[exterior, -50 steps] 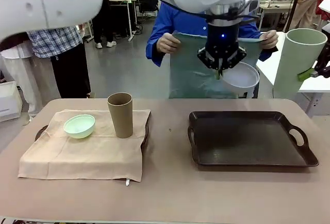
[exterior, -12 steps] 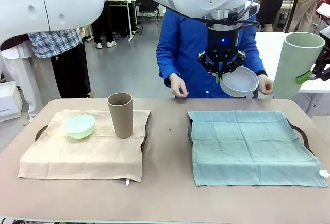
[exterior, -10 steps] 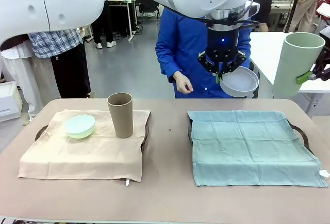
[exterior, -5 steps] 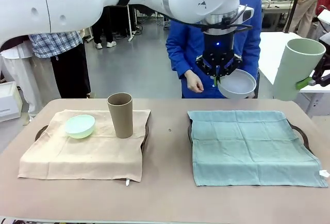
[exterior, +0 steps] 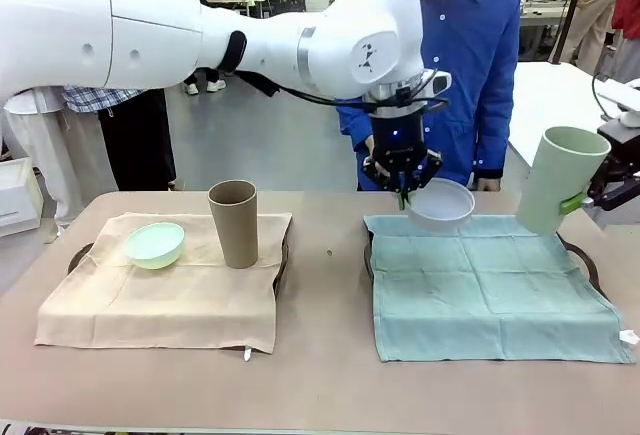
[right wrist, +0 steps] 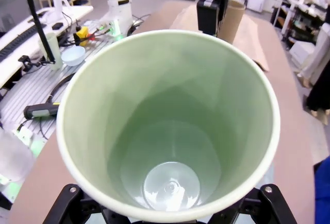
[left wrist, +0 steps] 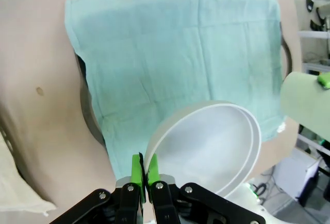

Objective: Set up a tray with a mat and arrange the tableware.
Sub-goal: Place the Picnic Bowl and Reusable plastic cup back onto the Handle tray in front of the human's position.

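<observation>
The white bowl point(exterior: 441, 204) hangs tilted over the far edge of the teal mat point(exterior: 490, 285), near that mat's far left corner, well above the cloth. The left gripper point(exterior: 402, 187) has its green-padded fingers point(left wrist: 137, 171) pinched tightly on the bowl's rim, one inside and one outside. The mat covers a dark tray point(exterior: 584, 260) on the right half of the table point(exterior: 325, 375); only the tray's handles and rim peek out.

The tall pale-green cup point(exterior: 556, 179) is held slightly tilted in the air over the mat's far right corner. The right gripper point(exterior: 578, 201) clasps it from the side, jaws spread wide around its wall, a green pad against the cup. The right wrist view looks straight down into the empty cup point(right wrist: 168, 126).

On the left half of the table a beige mat point(exterior: 165, 290) lies over a second tray point(exterior: 282, 255). The mint-green bowl point(exterior: 154, 244) sits near its far left corner, and the tall tan-brown cup point(exterior: 233, 223) stands upright beside it, apart from it.

A person in a blue shirt point(exterior: 470, 65) stands at the far edge. No writing is legible on any item.
</observation>
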You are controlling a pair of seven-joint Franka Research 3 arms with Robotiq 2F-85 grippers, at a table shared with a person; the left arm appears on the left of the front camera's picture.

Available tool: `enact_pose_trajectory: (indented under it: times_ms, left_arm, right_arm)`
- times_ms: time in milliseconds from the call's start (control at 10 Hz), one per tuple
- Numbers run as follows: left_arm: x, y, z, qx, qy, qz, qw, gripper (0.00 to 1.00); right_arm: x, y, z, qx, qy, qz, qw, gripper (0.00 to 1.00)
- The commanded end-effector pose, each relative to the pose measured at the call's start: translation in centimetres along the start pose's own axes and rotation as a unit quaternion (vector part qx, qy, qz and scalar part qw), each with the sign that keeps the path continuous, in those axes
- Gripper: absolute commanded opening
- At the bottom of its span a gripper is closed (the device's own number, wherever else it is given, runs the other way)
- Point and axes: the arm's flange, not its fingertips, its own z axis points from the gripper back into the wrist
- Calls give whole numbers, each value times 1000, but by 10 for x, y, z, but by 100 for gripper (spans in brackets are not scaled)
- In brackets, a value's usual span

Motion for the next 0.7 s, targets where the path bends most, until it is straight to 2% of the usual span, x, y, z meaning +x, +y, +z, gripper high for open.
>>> enact_pose_trajectory:
  times_ms: [0, 600]
  left_arm:
    - [0, 7, -13, -11, 9, -6, 1000, 4]
    - [26, 12, -66, -16, 9, -7, 1000, 4]
  right_arm:
    - [-15, -17, -3, 3, -4, -15, 1000, 82]
    - [-68, -33, -30, 26, -10, -47, 999, 82]
